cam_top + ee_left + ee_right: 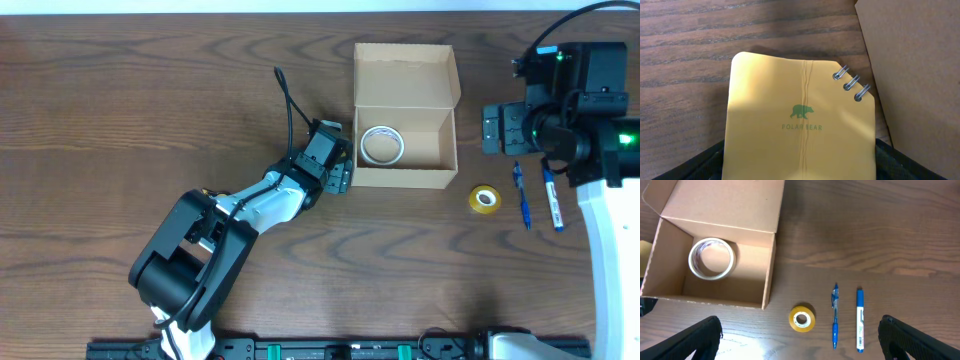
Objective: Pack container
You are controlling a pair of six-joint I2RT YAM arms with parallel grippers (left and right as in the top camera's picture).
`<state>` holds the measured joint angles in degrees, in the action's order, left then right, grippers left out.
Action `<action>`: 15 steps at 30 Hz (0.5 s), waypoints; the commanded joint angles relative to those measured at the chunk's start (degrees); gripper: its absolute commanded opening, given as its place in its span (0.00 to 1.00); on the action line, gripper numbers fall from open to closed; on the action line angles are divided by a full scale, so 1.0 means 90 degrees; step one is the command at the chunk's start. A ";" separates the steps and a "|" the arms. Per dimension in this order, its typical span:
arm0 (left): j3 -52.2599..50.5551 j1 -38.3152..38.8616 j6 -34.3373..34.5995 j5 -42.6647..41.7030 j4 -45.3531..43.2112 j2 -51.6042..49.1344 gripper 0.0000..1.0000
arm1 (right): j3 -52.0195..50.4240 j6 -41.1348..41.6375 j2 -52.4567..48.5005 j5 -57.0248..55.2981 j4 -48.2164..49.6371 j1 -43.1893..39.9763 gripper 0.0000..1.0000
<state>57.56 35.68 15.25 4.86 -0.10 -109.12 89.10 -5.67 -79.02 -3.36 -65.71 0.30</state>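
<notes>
Yellow spiral-bound notepad (800,125) clamped in my left pincer (343,178), beside tan cardboard box (403,178). Lift over its wall, then lower flat beside white tape roll (381,144).

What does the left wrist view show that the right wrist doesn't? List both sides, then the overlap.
Left wrist only: the printed cover and wire rings of the yellow Polar Bear notepad. Right wrist only: the clear tape roll inside the cardboard box, the yellow tape roll, blue pen and blue marker. Both: the cardboard box and wooden table.
</notes>
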 commanded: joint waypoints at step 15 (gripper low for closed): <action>-0.0049 -0.0211 0.0027 -0.0005 0.0027 -0.0053 0.80 | 0.0121 -0.0017 -0.0012 0.0046 -0.0007 0.0061 0.99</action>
<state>57.56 35.29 15.25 4.60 -0.49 -109.08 89.10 -5.67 -79.02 -3.38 -65.71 0.30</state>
